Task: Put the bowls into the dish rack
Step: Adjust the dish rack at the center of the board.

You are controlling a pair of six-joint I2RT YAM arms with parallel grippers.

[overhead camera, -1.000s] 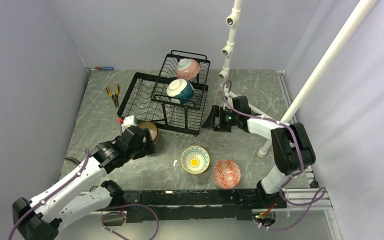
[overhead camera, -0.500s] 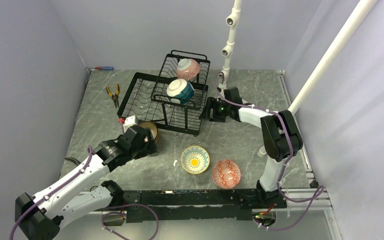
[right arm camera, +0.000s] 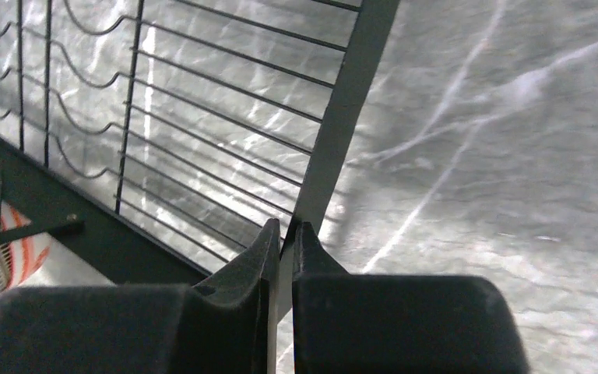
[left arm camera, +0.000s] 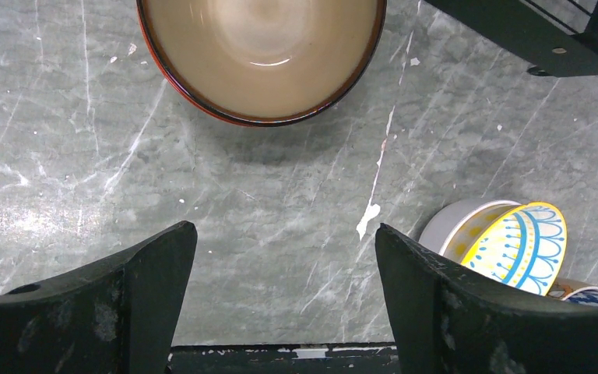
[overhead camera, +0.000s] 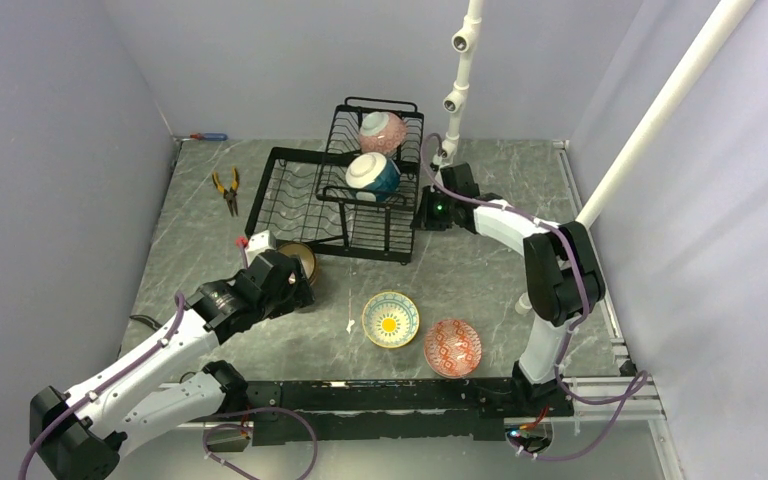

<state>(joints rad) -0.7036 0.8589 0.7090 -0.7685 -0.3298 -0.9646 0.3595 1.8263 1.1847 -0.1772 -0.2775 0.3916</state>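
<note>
Rack [overhead camera: 290,190], part loaded, on table [overhead camera: 480,285].
Left gripper [left arm camera: 284,234], jaws wide and holding nothing, hovered just short of the brown bowl [left arm camera: 261,54] by the rack's near-left corner. The raised tier held a teal bowl [overhead camera: 372,175] and a pink bowl [overhead camera: 381,131] (both on their sides). Yellow bowl [overhead camera: 391,319] and red bowl [overhead camera: 452,347] sat on the table near the arm bases. Right gripper [right arm camera: 283,234] was pinched tight on the rack's right edge bar.

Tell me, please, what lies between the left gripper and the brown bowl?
Only bare grey tabletop separates the left gripper from the brown bowl; the left wrist view shows it.
</note>
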